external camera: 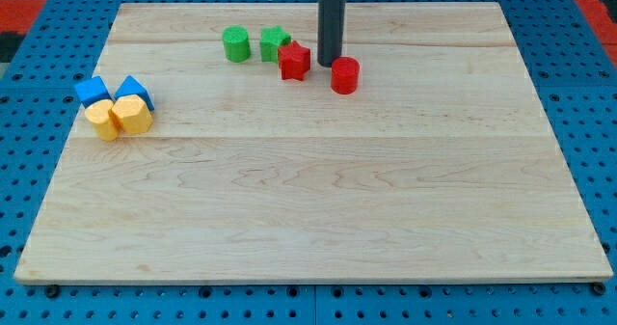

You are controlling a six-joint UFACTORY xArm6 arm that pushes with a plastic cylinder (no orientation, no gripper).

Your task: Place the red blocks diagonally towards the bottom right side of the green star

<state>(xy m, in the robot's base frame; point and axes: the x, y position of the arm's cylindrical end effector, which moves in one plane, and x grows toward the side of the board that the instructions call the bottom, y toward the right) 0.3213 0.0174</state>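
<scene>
The green star (pixel 274 42) sits near the view's top, left of centre. A red star (pixel 294 61) touches its lower right side. A red cylinder (pixel 345 75) stands further right, apart from the red star. My tip (pixel 329 64) is down on the board between the two red blocks, close to the red cylinder's upper left and just right of the red star. A green cylinder (pixel 236 44) stands just left of the green star.
At the view's left stand two blue blocks (pixel 93 92) (pixel 134 91) with two yellow blocks (pixel 101 120) (pixel 132 116) just below them, all bunched together. The wooden board (pixel 318 200) lies on a blue pegboard surface.
</scene>
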